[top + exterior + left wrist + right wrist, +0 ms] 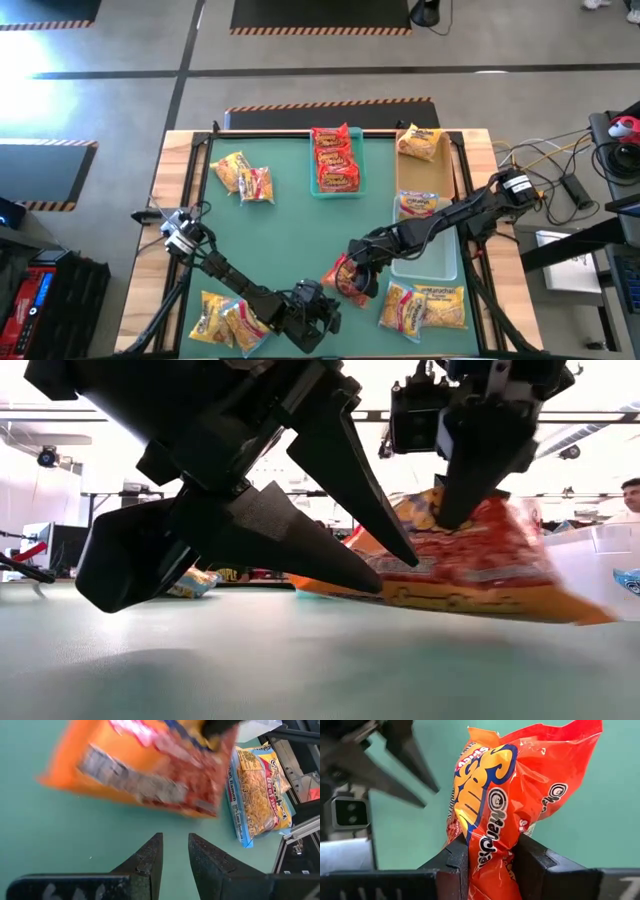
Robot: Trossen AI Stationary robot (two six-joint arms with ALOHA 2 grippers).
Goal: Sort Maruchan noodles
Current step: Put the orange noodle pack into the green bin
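Right gripper (490, 857) is clamped on a red packet (520, 795) near the front middle of the surface (290, 240), the packet apparently lifted at one end. Left gripper (175, 855) sits just beside it, fingers narrowly parted with nothing between them.

Sorted so far, by judgement: red packets stacked in the teal tray (335, 160) at the back; one yellow packet in the tan tray (418, 205).

Outstanding: a yellow pair (245, 177) back left, a group (228, 320) front left, another group (425, 305) front right. The clear tray (430, 262) holds one yellow packet. Roughly a third done; the held red packet likely belongs with the red stack.
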